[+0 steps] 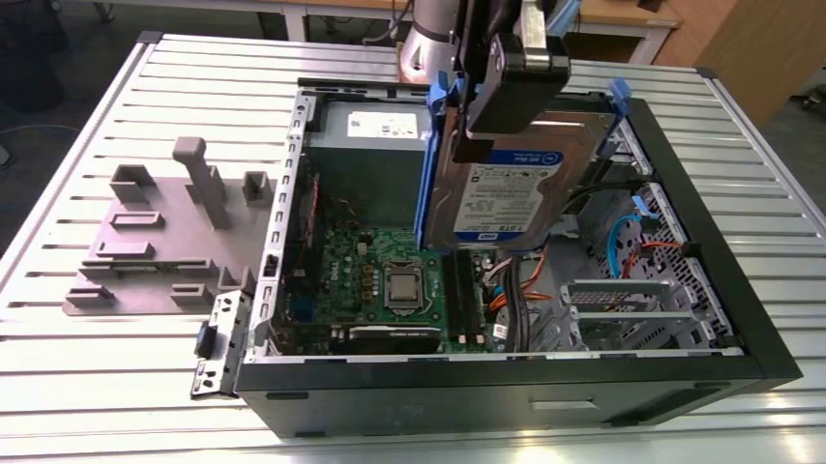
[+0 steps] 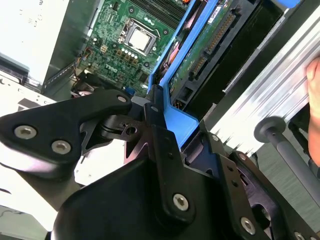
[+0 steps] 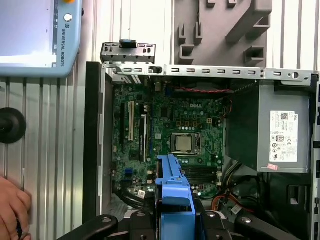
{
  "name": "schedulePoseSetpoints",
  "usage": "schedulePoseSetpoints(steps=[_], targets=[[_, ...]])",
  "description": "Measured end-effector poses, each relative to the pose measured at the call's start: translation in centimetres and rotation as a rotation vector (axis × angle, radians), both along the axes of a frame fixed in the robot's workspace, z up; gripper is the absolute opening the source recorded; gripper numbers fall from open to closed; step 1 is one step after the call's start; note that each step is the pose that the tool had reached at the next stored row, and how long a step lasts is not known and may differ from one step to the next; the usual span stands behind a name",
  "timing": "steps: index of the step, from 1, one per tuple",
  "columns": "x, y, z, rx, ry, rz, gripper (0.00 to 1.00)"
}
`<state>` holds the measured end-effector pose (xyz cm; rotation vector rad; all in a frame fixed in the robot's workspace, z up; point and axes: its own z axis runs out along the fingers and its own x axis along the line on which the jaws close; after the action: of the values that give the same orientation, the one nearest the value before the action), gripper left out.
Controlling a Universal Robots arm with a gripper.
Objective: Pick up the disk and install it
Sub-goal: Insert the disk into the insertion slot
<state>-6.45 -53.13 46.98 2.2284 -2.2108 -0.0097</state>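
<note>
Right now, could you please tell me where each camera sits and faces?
Exterior view: off-arm, looking down into the open black computer case; the gripper holds the silver, blue-railed disk upright.
First wrist view: on the arm, facing down at the green motherboard; a hand shows.
Second wrist view: on the arm, along the gripper.
Both wrist views share motherboard and disk.

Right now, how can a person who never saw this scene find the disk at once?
Look at the open black computer case on the slatted metal table. Above its middle the pincer holds the disk upright. It is a silver slab with a blue-and-white label and blue side rails, unlike the plain grey box fixed in the case behind it.
</note>
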Motion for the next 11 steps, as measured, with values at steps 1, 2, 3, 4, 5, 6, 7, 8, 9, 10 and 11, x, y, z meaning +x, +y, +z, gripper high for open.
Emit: schedulePoseSetpoints(steps=[1, 2, 3, 4, 5, 6, 7, 8, 9, 10, 11], targets=[[0.03, -0.09, 0.00, 0.0000, 0.0000, 0.000, 0.36], [0.08, -0.16, 0.00, -0.0001, 0.0000, 0.000, 0.36], [0.14, -0.22, 0.00, -0.0002, 0.0000, 0.000, 0.36], [0.22, -0.29, 0.00, -0.0002, 0.0000, 0.000, 0.36], [0.30, -0.35, 0.01, -0.0004, 0.0001, 0.000, 0.36], [0.39, -0.40, 0.00, -0.0004, 0.0001, 0.000, 0.36], [0.49, -0.45, 0.01, -0.0005, 0.0002, 0.000, 0.36], [0.63, -0.48, 0.00, -0.0004, 0.0002, 0.000, 0.36], [0.77, -0.52, -0.01, -0.0004, 0.0004, 0.000, 0.36], [0.90, -0.56, -0.01, -0.0005, 0.0006, 0.000, 0.36], [1.04, -0.59, 0.00, -0.0006, 0.0008, 0.000, 0.36]])
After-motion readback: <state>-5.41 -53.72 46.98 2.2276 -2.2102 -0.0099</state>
